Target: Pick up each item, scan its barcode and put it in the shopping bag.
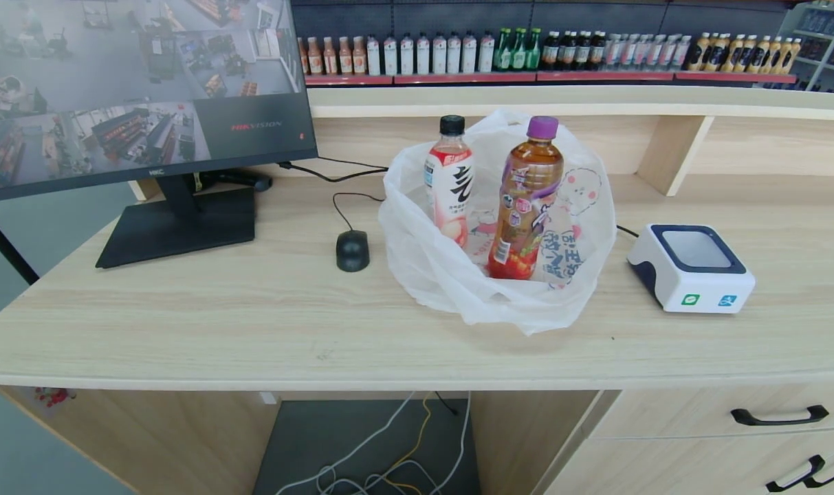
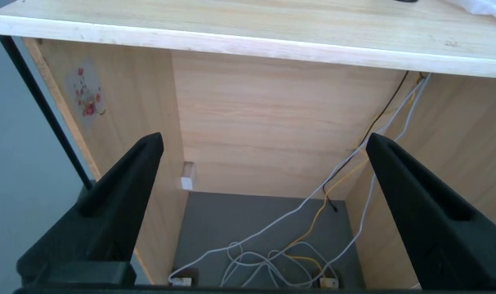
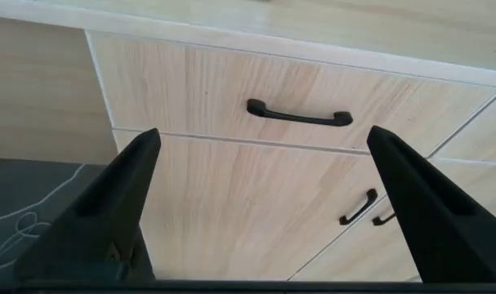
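Observation:
A white plastic shopping bag [image 1: 451, 275] sits open in the middle of the wooden counter [image 1: 183, 323]. Two bottles stand upright inside it: a pink drink with a black cap [image 1: 450, 182] on the left and an amber tea bottle with a purple cap [image 1: 528, 199] on the right. The white barcode scanner [image 1: 690, 267] with a dark-framed window rests right of the bag. My left gripper [image 2: 264, 212] hangs open below the counter's front edge, facing the knee space and its cables. My right gripper [image 3: 264, 212] is open too, low in front of the drawers.
A monitor on a black stand [image 1: 176, 227] occupies the counter's left, with a black mouse [image 1: 352, 250] between it and the bag. Drawers with black handles [image 3: 299, 114] sit under the right side. Loose cables [image 2: 272, 261] lie in the knee space. Bottle shelves [image 1: 547, 51] line the back wall.

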